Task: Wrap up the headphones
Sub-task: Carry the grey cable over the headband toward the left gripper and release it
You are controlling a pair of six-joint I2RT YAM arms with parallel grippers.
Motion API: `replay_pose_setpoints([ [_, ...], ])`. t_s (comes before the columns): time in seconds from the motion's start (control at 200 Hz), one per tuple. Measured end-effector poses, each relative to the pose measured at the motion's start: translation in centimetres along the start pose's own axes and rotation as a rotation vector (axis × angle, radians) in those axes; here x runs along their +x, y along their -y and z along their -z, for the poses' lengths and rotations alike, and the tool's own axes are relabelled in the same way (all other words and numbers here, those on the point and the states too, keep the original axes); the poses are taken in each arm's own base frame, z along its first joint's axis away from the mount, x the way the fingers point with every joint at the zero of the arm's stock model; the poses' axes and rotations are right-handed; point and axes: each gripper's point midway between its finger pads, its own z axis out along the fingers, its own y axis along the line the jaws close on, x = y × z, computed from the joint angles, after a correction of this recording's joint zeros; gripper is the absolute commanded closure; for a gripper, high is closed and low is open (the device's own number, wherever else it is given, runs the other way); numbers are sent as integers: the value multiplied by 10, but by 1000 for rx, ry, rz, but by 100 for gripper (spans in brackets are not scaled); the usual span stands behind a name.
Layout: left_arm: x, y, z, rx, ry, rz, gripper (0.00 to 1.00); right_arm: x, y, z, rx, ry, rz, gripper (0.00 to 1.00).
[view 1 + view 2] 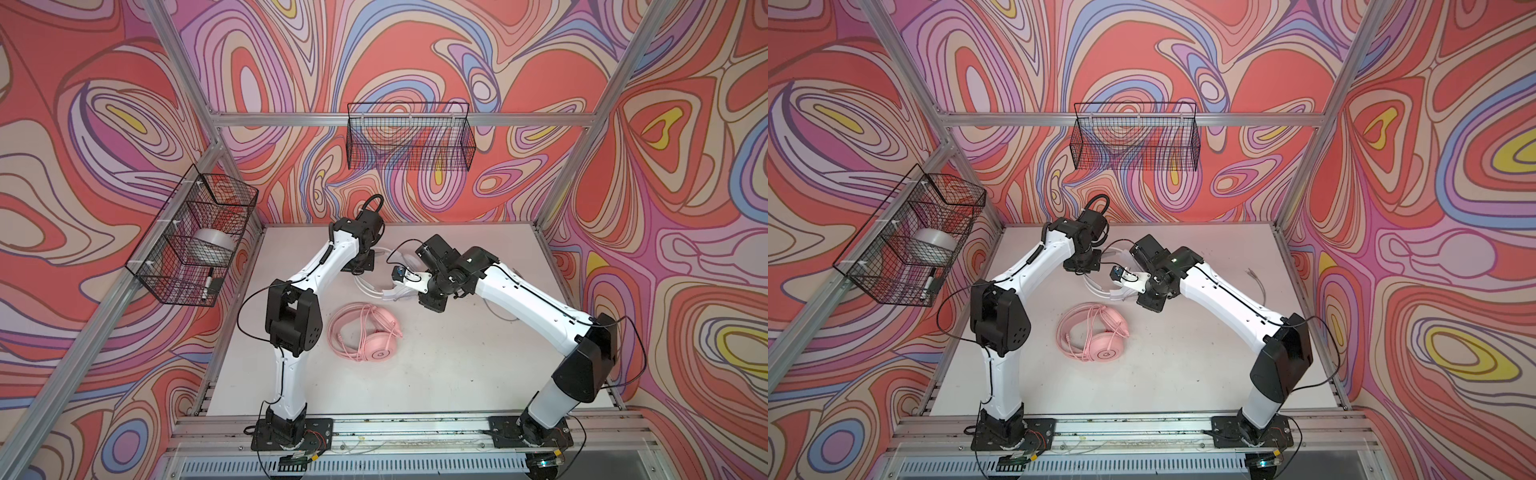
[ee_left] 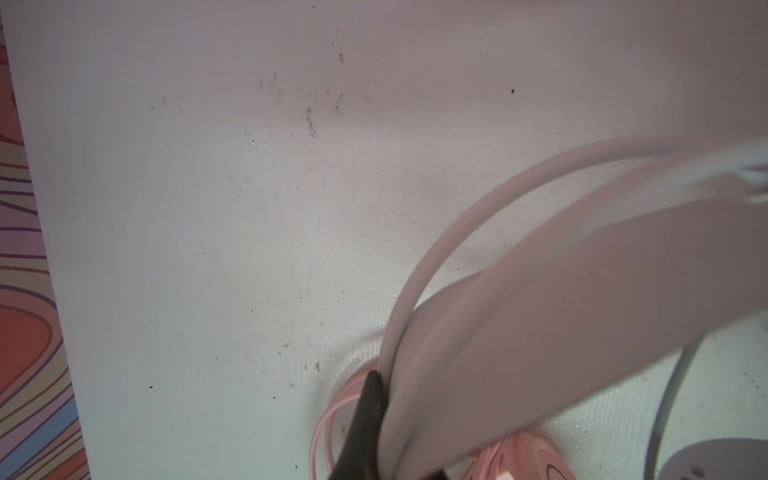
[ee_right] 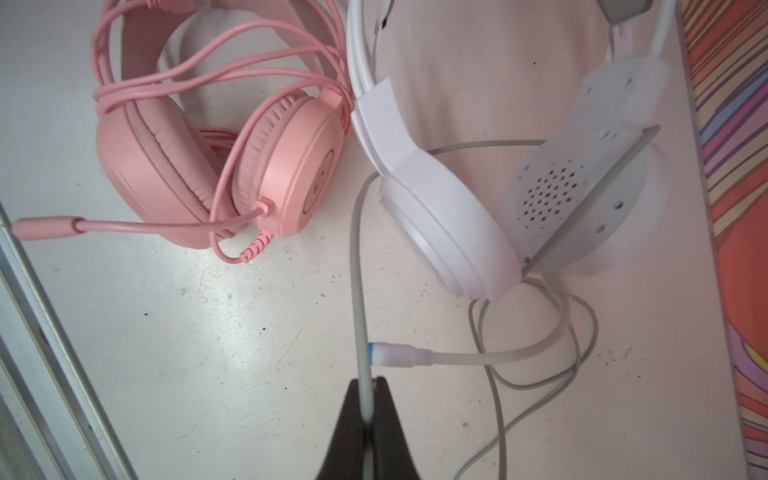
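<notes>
White tabletop [image 1: 457, 353]: left gripper [image 2: 384, 399] clamps white headset [image 3: 440, 216] by its band, seemingly anchoring it; right gripper [image 3: 368, 399] pinches grey cable [image 3: 356, 249] for winding.

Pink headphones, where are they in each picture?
Top view: the pink headphones lie near the middle of the table.
Top view: pink headphones in the same spot.
Left wrist: only a pink sliver at the picture's bottom edge.
Right wrist: upper left of the picture, big and clear.
Shared landmark: the white headphones, right next to them in every view.
</notes>
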Motion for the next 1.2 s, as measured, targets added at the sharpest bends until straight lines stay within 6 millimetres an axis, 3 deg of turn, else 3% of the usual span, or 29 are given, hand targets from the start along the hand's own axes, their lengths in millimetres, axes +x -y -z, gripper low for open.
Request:
replay_pose_setpoints([
  [0.24, 0, 6, 0, 9, 2, -87, 100, -10, 28, -5, 102, 30, 110, 100],
  [0.421, -2, 11, 1, 33, 10, -132, 100, -17, 61, -7, 136, 94, 125, 100],
  [0.611, -7, 19, 1, 75, 33, -159, 100, -22, 87, -28, 133, 119, 126, 100],
  [0.816, -14, 28, 1, 115, 62, -178, 100, -35, 110, -46, 131, 147, 114, 90],
  [0.987, -16, 32, 2, 138, 70, -200, 100, -46, 128, -47, 150, 189, 97, 83],
  [1.202, -16, 35, 5, 158, 70, -232, 100, -43, 154, -40, 181, 231, 26, 82],
])
